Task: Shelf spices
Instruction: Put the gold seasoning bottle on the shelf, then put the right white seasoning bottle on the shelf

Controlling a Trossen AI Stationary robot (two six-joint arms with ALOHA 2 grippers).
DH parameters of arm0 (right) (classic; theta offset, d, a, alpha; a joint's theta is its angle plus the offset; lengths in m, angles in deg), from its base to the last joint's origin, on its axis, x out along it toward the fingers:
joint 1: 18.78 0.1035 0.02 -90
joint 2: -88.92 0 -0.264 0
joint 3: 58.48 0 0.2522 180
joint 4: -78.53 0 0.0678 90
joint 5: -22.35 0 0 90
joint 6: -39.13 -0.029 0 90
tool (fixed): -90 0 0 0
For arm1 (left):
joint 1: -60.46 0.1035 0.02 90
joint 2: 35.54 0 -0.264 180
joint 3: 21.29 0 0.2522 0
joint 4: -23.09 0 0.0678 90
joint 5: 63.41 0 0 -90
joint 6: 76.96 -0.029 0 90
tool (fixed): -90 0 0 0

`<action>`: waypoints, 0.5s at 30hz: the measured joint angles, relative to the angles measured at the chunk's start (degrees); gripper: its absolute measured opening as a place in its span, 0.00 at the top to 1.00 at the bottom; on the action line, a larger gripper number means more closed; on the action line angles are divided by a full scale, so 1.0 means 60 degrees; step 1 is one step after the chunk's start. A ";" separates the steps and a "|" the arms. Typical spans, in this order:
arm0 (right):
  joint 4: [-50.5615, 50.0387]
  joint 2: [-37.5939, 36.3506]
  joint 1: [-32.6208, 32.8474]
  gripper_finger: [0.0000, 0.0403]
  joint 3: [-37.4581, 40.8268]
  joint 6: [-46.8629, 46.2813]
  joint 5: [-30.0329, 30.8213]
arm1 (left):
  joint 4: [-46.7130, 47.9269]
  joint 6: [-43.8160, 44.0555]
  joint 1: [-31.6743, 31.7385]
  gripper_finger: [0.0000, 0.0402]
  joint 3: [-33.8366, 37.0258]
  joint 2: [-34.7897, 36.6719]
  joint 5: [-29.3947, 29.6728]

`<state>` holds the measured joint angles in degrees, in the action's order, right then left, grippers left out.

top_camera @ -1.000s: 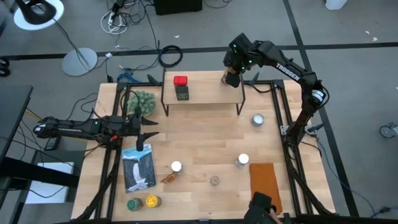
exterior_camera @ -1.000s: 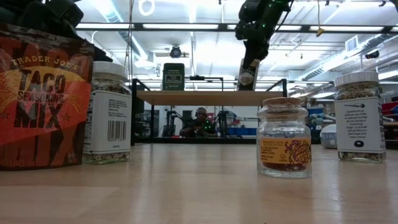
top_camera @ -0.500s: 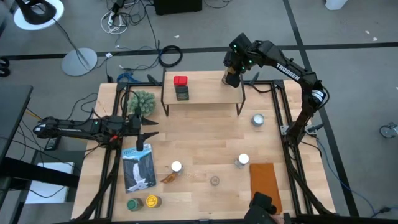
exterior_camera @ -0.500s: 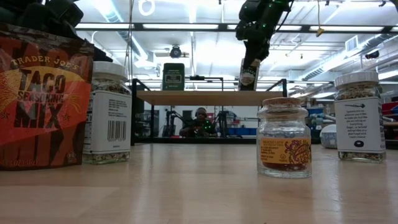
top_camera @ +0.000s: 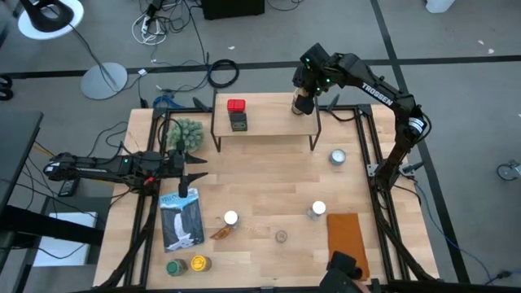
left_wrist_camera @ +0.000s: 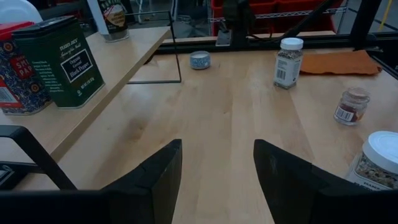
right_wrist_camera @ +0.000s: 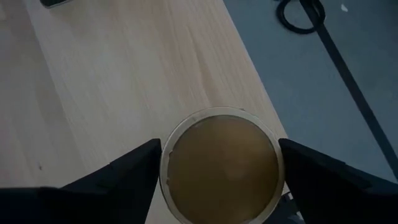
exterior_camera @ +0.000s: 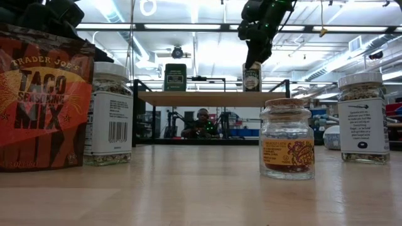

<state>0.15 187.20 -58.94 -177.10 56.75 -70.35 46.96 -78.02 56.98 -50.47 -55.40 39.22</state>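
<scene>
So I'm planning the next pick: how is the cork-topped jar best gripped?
Grip the cork-topped jar around its round glass body just below the cork, coming straight down from above. It stands upright and alone on the table, so both sides are clear for fingers.

Bright even overhead light, ceiling strips glaring, nearest packet slightly soft

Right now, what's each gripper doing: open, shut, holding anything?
Left gripper: open, empty, over the table's left side.
Right gripper: fingers either side of the brown-lidded jar standing on the shelf; grip cannot be told.
</scene>
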 joint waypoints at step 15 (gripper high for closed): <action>0.0037 -0.0004 0.0004 0.05 -0.0004 0.0120 0.1030 | 0.0005 0.0000 0.0000 0.49 0.0000 0.0000 0.0004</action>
<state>0.37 187.18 -58.92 -177.12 57.47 -64.17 46.99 -78.02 56.98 -50.47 -55.40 39.24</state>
